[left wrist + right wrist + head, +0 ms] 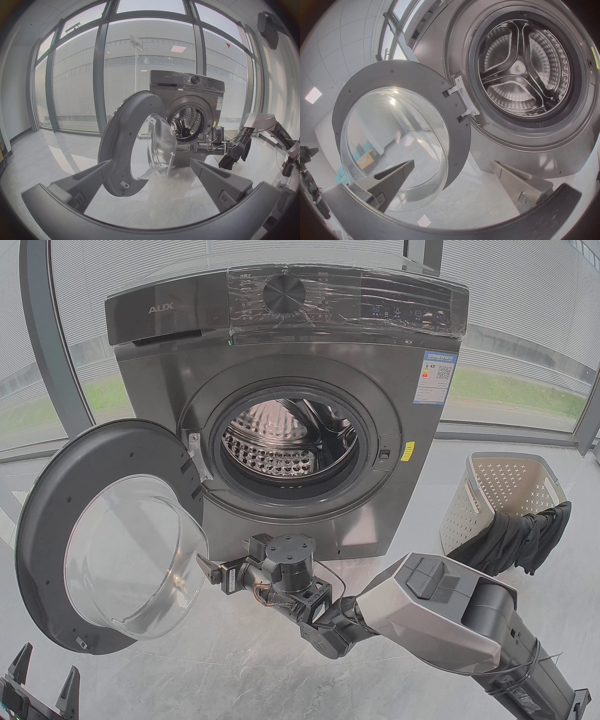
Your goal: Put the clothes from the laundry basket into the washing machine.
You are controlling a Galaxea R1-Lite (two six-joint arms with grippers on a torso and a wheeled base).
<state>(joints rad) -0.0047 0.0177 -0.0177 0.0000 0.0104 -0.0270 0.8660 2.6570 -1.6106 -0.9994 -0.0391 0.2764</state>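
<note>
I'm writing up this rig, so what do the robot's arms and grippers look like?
The right arm has an angular silver-grey shell, black round joints and thin exposed wires at the wrist. The right gripper and left gripper have dark grey wedge-shaped fingers with textured pads.

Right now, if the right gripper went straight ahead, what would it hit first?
Probably the glass bowl of the open washing machine door, close ahead of the right gripper; depth is uncertain.
</note>
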